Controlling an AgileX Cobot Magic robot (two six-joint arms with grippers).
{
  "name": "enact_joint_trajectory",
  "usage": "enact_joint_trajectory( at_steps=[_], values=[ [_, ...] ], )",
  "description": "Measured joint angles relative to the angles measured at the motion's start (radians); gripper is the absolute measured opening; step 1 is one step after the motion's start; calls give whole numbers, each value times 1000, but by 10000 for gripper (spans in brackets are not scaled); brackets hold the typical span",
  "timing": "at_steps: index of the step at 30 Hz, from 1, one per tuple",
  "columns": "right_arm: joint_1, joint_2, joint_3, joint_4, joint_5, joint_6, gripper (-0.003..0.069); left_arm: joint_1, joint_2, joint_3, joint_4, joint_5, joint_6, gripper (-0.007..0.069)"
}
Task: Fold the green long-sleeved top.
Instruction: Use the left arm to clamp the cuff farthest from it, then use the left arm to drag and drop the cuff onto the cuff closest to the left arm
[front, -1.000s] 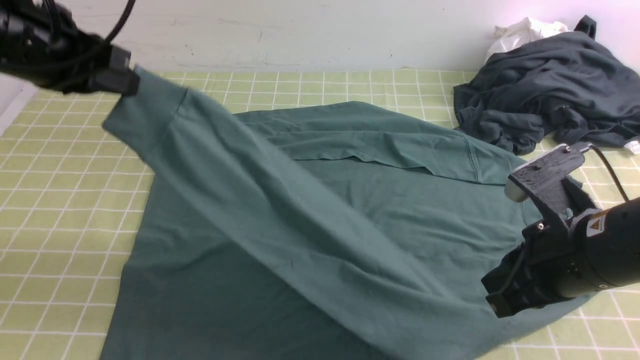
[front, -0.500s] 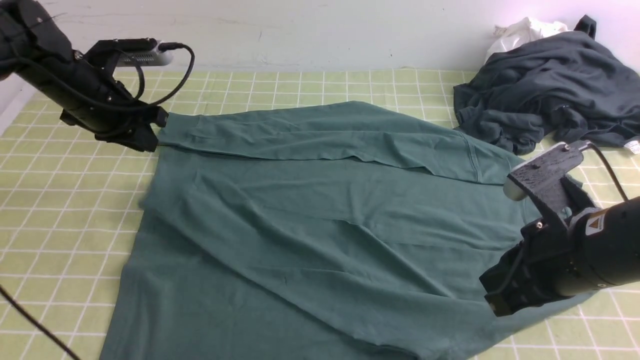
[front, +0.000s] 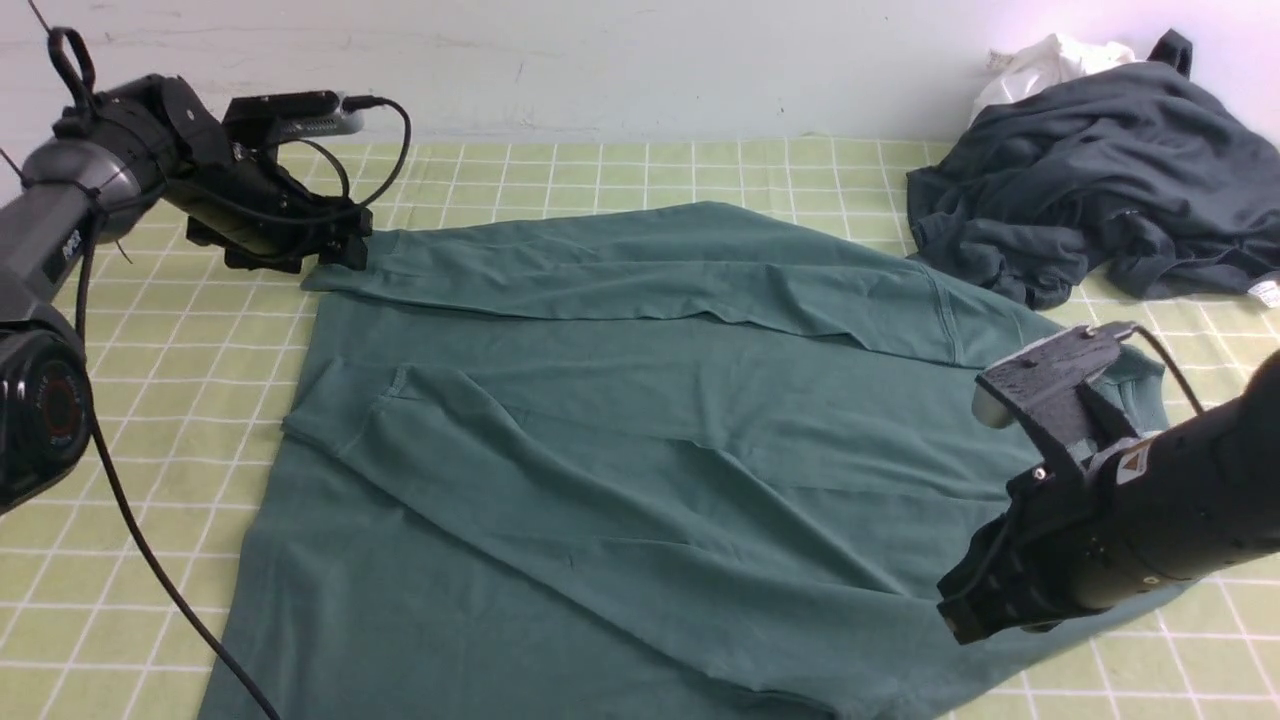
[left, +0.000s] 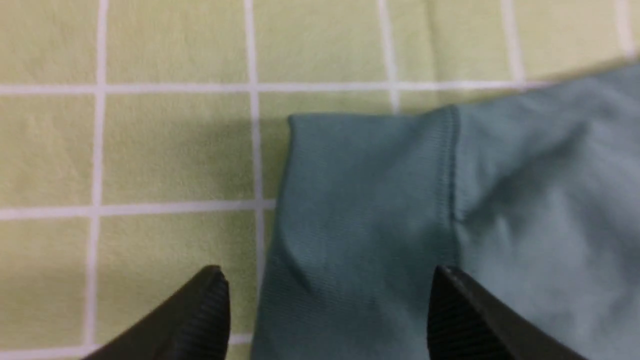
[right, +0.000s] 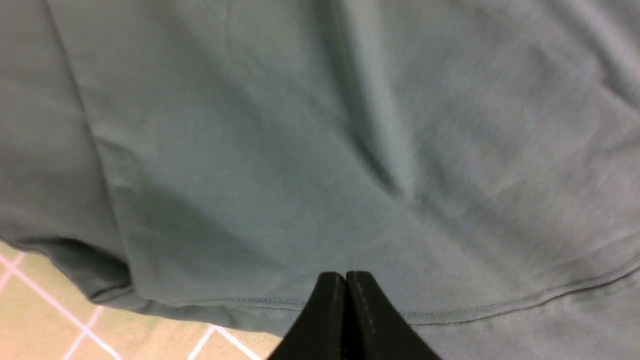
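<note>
The top (front: 640, 420) lies flat on the table (front: 150, 400), sleeves (front: 620, 270) laid across it for a neat fold; the left gripper (front: 340, 250) sits wide open and empty at a cuff (left: 365, 200), the right gripper (right: 346, 300) closed tight, holding nothing.

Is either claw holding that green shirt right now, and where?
Nothing appears held. The left gripper is open, fingers astride the sleeve cuff of the green top. The right gripper is shut, with no cloth seen between its fingertips.
</note>
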Motion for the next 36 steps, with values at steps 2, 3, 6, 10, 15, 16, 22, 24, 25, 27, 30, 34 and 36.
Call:
enact_joint_trajectory(
  at_steps=[2, 3, 6, 10, 15, 16, 22, 24, 25, 27, 30, 34, 36],
  values=[
    [0, 26, 0, 13, -2, -1, -7, 0, 5, -10, 1, 3, -23, 414],
    [0, 40, 0, 18, -4, -2, -7, 0, 5, -11, 1, 11, -30, 367],
    [0, 61, -1, 25, -8, -10, -7, 0, 3, -21, 8, 30, -37, 171],
    [0, 65, -1, 38, -10, -24, -7, -3, -25, -70, 6, 95, -32, 22],
    [0, 51, -4, 41, 36, -26, -7, -38, -124, -149, 19, 334, -17, 8],
    [0, 39, -4, 41, 51, -30, -7, -55, -160, -145, 36, 369, -12, 9],
    [0, -81, -4, 41, 94, -54, -7, -158, -448, 44, 192, 411, -31, 9],
    [0, -124, -4, 41, 102, -55, -7, -171, -546, 163, 221, 411, -49, 9],
    [0, -156, -4, 41, 107, -55, -7, -173, -608, 248, 224, 411, -57, 9],
    [0, -197, -4, 41, 109, -55, -7, -173, -696, 404, 228, 411, -63, 9],
    [0, -230, -4, 41, 109, -55, -7, -172, -759, 564, 240, 411, -64, 9],
    [0, -260, -4, 41, 109, -55, -7, -172, -813, 818, 276, 403, -67, 15],
    [0, -261, -4, 41, 110, -55, -7, -172, -817, 896, 286, 371, -68, 48]
  ],
)
